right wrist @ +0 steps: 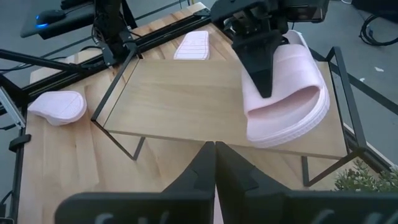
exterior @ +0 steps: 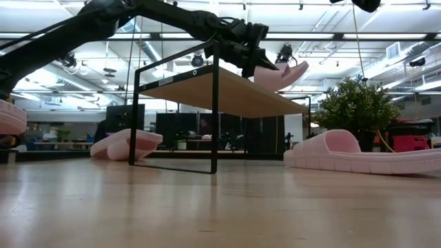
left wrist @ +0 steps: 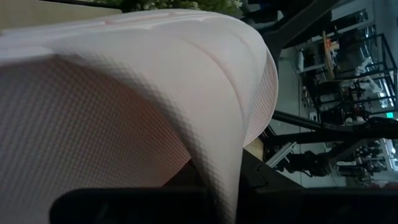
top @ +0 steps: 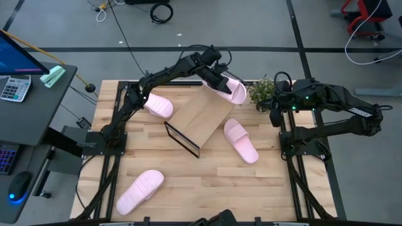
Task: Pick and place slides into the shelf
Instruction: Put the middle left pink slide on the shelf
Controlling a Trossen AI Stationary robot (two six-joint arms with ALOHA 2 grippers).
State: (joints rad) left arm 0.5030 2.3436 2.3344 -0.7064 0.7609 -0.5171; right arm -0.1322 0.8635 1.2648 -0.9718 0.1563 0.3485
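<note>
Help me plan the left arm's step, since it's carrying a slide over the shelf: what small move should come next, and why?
Probably lower it a little, then release. The left gripper is shut on a slide at the shelf top's far corner; the low view suggests it is still slightly above the board. The right gripper waits, shut.

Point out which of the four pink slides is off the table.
The slide in the left gripper, held over the shelf board's far corner by the plant. The other three lie flat on the tabletop.
</note>
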